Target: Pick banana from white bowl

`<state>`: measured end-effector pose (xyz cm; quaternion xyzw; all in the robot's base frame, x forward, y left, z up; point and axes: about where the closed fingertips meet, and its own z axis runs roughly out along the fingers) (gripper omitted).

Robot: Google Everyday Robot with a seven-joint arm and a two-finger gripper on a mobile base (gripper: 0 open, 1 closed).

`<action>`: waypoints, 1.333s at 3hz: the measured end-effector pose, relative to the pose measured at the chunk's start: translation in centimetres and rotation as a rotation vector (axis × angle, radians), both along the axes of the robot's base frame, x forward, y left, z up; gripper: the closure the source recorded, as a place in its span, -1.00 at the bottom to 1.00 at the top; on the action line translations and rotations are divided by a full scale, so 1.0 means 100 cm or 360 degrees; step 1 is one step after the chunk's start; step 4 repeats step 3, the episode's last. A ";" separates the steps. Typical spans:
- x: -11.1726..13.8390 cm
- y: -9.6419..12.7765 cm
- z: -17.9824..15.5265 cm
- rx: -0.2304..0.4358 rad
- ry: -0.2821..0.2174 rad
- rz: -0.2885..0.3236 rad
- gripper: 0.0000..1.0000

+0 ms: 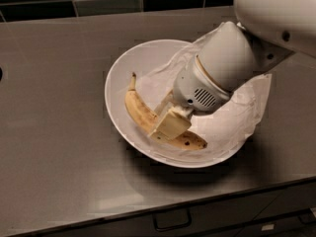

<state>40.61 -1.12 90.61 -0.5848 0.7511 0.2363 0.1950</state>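
Camera view has my gripper over the white bowl, its two pale fingers closed narrowly on the middle of the banana, one finger in front of it and one behind. The banana is lifted off the bowl's bottom, its stem toward the counter's back edge and its speckled end toward the front edge, and crumpled white paper spreads over the bowl's right side beneath my wrist. The bowl sits on the grey counter, about midway between its back and front edges.
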 end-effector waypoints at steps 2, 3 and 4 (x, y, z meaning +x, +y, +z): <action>-0.029 -0.023 0.056 0.0041 -0.0235 -0.0030 1.00; -0.029 -0.023 0.058 0.0039 -0.0241 -0.0031 1.00; -0.029 -0.023 0.058 0.0039 -0.0241 -0.0031 1.00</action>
